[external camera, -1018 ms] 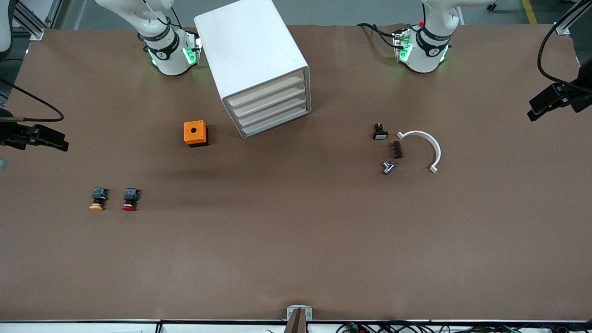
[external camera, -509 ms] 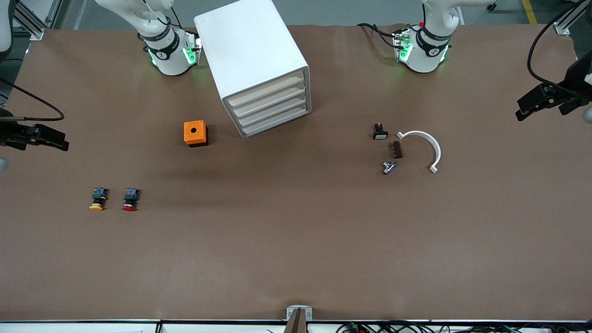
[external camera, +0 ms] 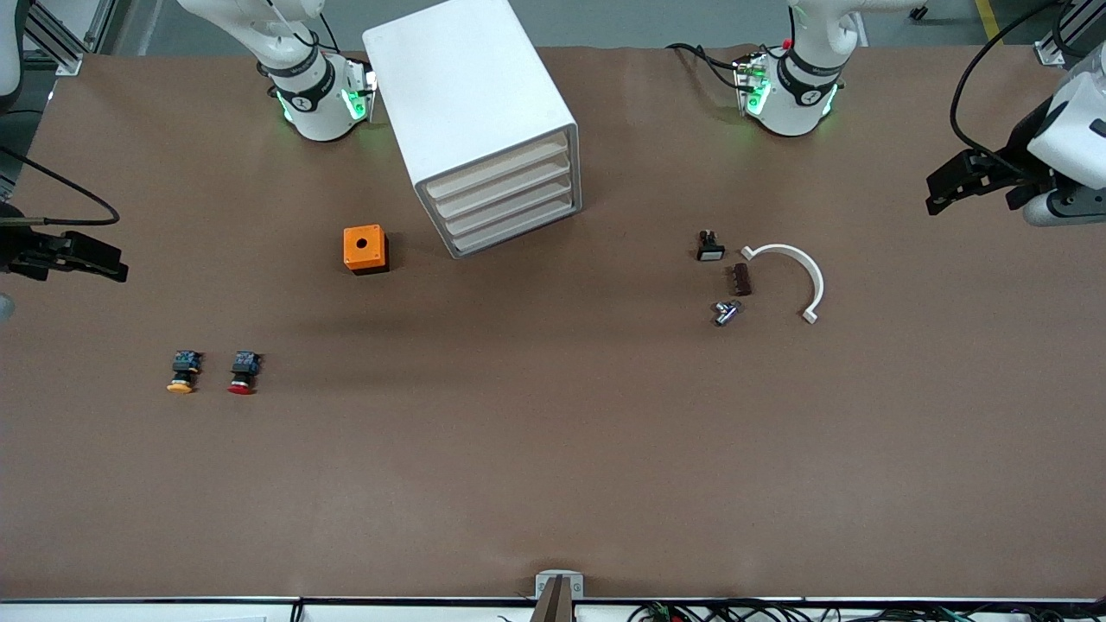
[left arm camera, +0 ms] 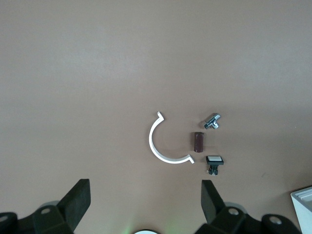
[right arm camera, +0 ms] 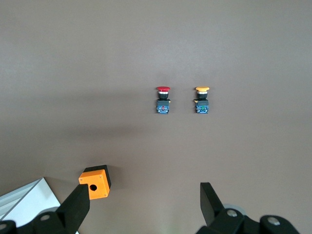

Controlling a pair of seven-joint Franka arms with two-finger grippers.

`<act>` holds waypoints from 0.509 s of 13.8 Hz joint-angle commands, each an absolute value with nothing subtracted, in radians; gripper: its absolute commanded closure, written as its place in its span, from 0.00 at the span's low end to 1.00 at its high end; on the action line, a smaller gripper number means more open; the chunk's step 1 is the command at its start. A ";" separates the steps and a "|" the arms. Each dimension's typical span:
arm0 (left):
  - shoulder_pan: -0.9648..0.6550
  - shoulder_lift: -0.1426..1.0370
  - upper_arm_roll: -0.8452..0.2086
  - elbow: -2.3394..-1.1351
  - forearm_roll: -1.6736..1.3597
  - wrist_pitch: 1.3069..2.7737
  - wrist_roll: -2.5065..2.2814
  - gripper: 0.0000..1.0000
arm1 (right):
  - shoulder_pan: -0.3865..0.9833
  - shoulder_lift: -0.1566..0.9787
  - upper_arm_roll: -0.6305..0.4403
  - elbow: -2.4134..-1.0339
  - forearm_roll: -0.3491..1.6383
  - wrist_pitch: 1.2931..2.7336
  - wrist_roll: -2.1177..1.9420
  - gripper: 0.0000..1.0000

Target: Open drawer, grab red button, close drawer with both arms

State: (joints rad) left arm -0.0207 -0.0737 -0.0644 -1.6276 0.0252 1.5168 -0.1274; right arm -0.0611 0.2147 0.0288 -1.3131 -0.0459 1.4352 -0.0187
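Both pincers, left gripper [external camera: 937, 192] and right gripper [external camera: 108, 263], gape empty; you risk grabbing the yellow-capped button [external camera: 181, 373] instead of the red button [external camera: 243, 373] beside it.

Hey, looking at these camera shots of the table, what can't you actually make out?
- Inside the white drawer cabinet: all drawers shut in the front view, contents hidden.
- Cabinet in both wrist views: only a corner shows, cut by the frame edge.
- Right claw: its arm is cut off by the front view's edge.
- Silver fitting and brown block: too small to identify.
- Markings on the red button: too small to read.
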 commanded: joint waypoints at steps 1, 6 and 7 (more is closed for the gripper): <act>-0.002 -0.111 -0.074 -1.671 0.012 1.537 -0.101 0.00 | -0.063 0.224 0.031 -1.285 -0.037 1.422 -0.031 0.00; -0.003 -0.100 -0.075 -1.638 0.014 1.537 -0.101 0.00 | -0.063 0.224 0.031 -1.285 -0.037 1.422 -0.031 0.00; -0.003 -0.100 -0.075 -1.637 0.014 1.537 -0.100 0.00 | -0.064 0.224 0.031 -1.285 -0.037 1.422 -0.031 0.00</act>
